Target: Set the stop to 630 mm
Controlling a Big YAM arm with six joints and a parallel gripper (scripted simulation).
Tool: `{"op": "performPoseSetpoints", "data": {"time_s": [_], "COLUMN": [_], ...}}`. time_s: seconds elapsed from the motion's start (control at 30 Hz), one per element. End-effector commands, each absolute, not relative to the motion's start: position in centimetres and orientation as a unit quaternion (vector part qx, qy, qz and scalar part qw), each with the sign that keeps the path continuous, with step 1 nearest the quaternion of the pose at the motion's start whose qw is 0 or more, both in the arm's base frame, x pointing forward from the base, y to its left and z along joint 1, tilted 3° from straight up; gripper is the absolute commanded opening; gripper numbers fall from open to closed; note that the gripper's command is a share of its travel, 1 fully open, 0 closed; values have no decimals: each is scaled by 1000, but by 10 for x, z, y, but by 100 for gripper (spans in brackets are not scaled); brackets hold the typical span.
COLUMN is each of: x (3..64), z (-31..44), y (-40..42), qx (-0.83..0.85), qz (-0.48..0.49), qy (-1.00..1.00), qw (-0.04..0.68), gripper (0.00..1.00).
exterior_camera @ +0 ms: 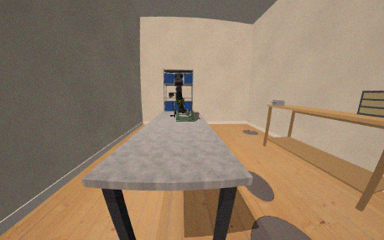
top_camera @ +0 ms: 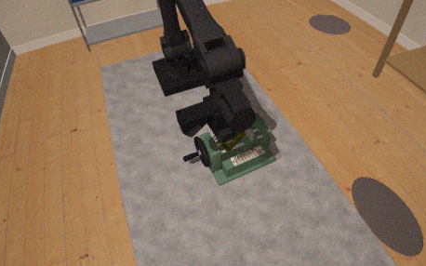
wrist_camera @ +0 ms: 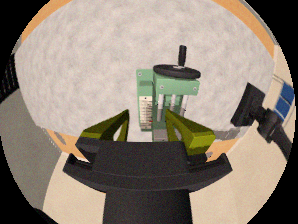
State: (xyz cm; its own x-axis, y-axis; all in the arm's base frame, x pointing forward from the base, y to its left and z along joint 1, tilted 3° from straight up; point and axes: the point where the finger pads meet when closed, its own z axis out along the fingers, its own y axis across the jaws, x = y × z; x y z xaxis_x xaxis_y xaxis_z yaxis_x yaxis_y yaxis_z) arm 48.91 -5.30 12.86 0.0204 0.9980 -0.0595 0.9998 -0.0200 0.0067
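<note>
— Where is the fixture sitting?

— The green stop fixture point(top_camera: 242, 158) stands on the grey tabletop point(top_camera: 172, 219), near the arm's base end rather than the long open stretch seen in the exterior view. Its white scale strip point(top_camera: 248, 156) faces up along the front rail.

— And the handwheel?

— The black handwheel point(top_camera: 202, 152) is mounted on the fixture's left end in the top view, with its small crank knob point(top_camera: 191, 158) sticking out over the tabletop. In the wrist view the handwheel point(wrist_camera: 176, 71) shows at the far end of the fixture, knob pointing up in the picture.

— Is the gripper on it?

— No. The gripper point(wrist_camera: 154, 129) hangs above the fixture's body, behind the handwheel, its yellow-green fingers spread about halfway and closing on nothing. The fixture's frame shows in the gap between them, lower down.

— Can you read the stop's setting?

— Not really; the scale's markings are too small and blurred in every view, so the reading probably cannot be settled here.

— Anything else around?

— A wooden bench point(exterior_camera: 339, 117) stands off to the side, and a blue shelf unit point(exterior_camera: 178, 90) behind the arm point(top_camera: 209, 60).
</note>
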Motion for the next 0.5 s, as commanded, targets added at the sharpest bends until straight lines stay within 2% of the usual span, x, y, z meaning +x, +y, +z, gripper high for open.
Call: {"op": "performPoseSetpoints", "data": {"time_s": [0.0,0.13,0.3,0.47], "x": [512,512,485,437], "z": [152,154,148,148], "y": [-59,-60,-71,-122], "qx": [720,720,715,715], "qz": [0,1,-3,-6], "qy": [692,692,697,697], "qw": [47,48,45,45], "gripper": [53,53,53,53]}}
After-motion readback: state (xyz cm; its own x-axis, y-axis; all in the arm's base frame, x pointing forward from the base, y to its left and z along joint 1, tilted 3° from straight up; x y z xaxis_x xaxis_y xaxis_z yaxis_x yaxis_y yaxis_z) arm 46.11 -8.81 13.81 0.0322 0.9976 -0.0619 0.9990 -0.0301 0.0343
